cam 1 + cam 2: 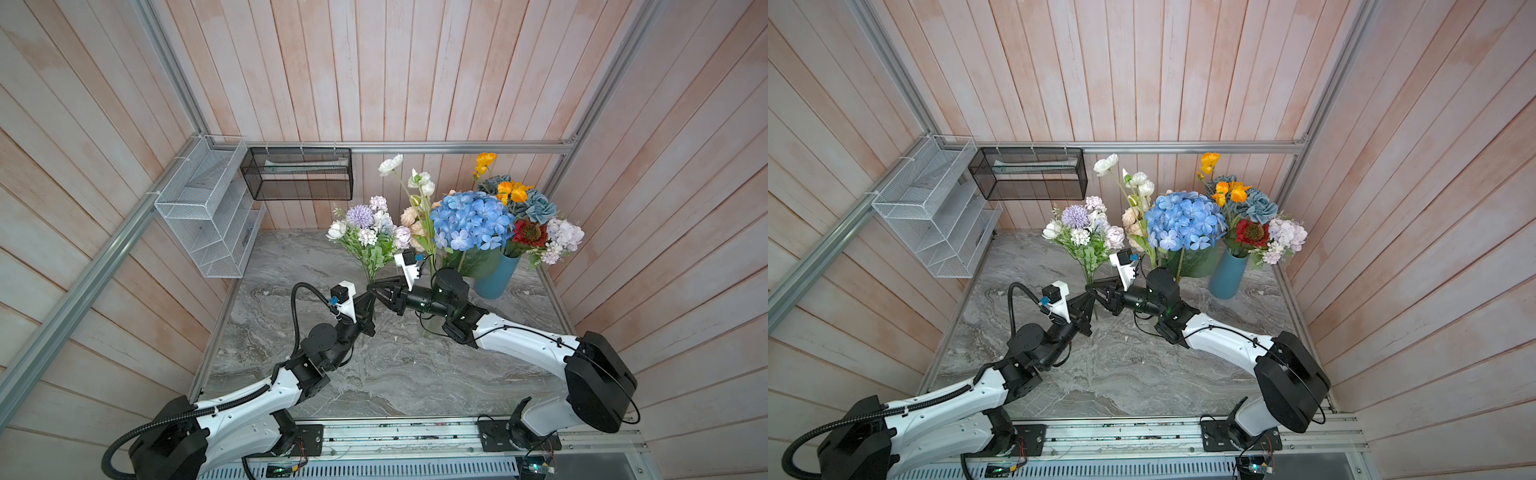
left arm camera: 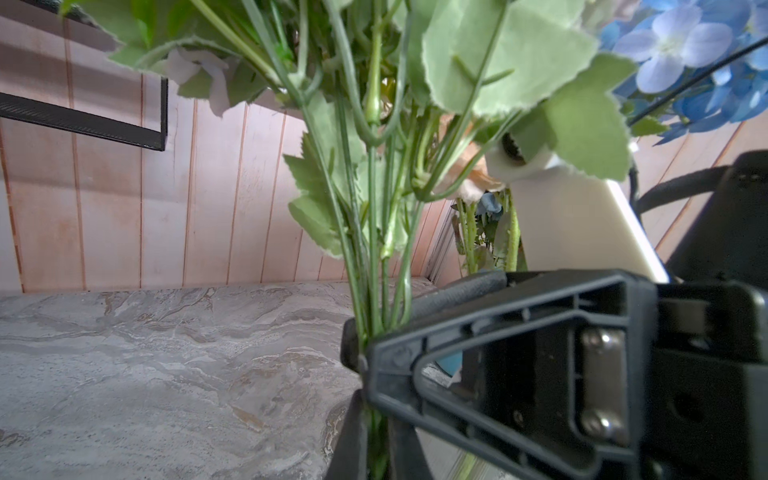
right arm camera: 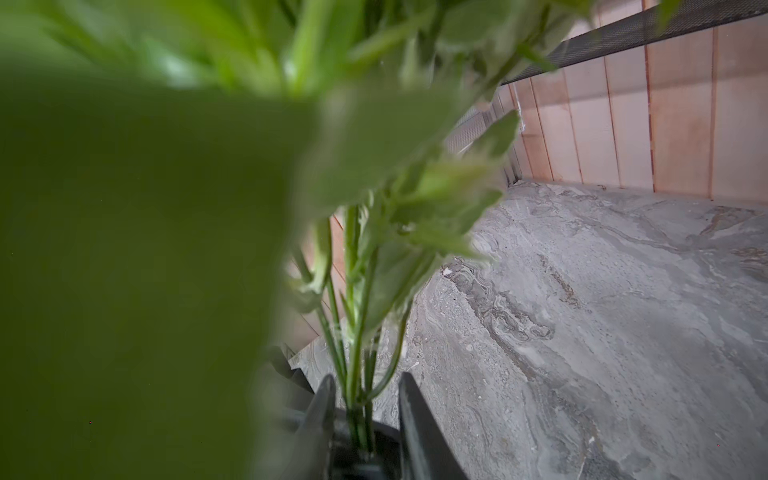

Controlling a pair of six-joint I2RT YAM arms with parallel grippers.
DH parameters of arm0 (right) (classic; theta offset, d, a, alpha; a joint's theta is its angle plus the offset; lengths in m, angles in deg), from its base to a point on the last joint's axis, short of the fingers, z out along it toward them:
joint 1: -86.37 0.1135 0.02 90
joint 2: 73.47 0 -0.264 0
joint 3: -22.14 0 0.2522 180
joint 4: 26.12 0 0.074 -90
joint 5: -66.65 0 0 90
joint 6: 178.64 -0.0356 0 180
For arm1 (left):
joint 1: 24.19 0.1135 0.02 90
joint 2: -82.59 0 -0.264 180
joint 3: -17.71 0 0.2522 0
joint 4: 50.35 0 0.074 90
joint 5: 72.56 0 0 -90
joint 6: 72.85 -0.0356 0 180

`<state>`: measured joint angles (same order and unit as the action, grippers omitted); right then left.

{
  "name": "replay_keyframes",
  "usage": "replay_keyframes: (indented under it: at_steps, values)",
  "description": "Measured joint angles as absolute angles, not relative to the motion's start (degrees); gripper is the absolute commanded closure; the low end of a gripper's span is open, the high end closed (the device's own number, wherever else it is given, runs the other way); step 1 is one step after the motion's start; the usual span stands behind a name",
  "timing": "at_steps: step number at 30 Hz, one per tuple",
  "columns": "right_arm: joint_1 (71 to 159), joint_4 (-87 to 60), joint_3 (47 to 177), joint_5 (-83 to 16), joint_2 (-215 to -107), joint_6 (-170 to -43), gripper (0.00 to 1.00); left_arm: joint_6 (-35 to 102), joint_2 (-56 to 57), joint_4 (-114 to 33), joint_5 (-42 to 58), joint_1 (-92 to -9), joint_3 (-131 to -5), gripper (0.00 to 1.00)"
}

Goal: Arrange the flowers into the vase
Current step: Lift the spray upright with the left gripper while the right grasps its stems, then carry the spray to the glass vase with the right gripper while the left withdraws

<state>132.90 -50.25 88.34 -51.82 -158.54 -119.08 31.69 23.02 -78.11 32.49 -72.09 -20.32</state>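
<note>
Left gripper: clamped low on the stems of the pastel bunch, blooms fanned straight above. Right gripper: set in from the opposite side, just beside, jaws apart astride those same stems, not yet pressing. Blue vase: already holding flowers, well off behind the right gripper's wrist, so nearer that arm. Stems: long axis near upright; handover looks likely.
</note>
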Motion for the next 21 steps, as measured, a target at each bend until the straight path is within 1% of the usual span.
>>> replay_keyframes:
  at_steps: [3, 6, 7, 8, 9, 10, 11, 12, 13, 14, 15, 16, 19, 21]
  values:
    - [132.7, -50.5, 88.4, -51.9, -158.5, -119.1, 0.99, 31.6, 22.8, -77.8, 32.4, -72.3, -20.3, 1.0]
    - [132.7, -50.5, 88.4, -52.0, -158.5, -118.9, 1.0, 31.6, 22.8, -77.6, 32.5, -72.3, -20.3, 1.0]
    - [132.7, -50.5, 88.4, -52.0, -158.5, -118.9, 1.0, 31.6, 22.8, -77.6, 32.6, -72.3, -20.3, 0.99]
    - [132.7, -50.5, 88.4, -51.9, -158.5, -118.8, 1.0, 31.7, 22.8, -77.5, 32.7, -72.4, -20.3, 0.93]
    - [132.7, -50.4, 88.3, -51.9, -158.5, -118.7, 1.0, 31.7, 22.8, -77.5, 32.8, -72.4, -20.3, 0.8]
    - [132.7, -50.4, 88.3, -51.9, -158.5, -118.6, 1.0, 31.7, 22.8, -77.4, 32.8, -72.4, -20.3, 0.64]
    - [132.7, -50.4, 88.3, -51.5, -158.5, -118.6, 1.0, 31.8, 22.9, -77.1, 33.0, -72.5, -20.3, 0.41]
    - [132.7, -50.4, 88.3, -51.2, -158.4, -118.4, 1.0, 32.0, 23.1, -76.6, 33.0, -72.7, -20.2, 0.24]
    - [132.6, -50.4, 88.3, -51.0, -158.3, -118.2, 1.0, 32.4, 23.2, -76.2, 33.4, -72.7, -20.1, 0.12]
    - [132.6, -50.2, 88.3, -50.5, -158.0, -117.6, 1.0, 32.8, 23.6, -76.0, 33.7, -72.7, -19.7, 0.03]
    - [132.4, -49.8, 88.3, -50.0, -157.6, -117.1, 1.0, 33.6, 24.2, -75.9, 34.0, -72.7, -19.2, 0.01]
    - [132.4, -49.4, 88.3, -49.6, -157.2, -116.6, 1.0, 34.4, 24.9, -75.8, 34.2, -72.6, -18.7, 0.0]
    - [132.2, -47.3, 88.1, -47.2, -155.6, -113.9, 1.0, 37.9, 27.7, -75.7, 34.1, -70.9, -17.0, 0.0]
    - [132.1, -45.4, 88.0, -45.3, -154.1, -111.4, 1.0, 41.4, 29.4, -75.4, 33.5, -68.0, -15.8, 0.0]
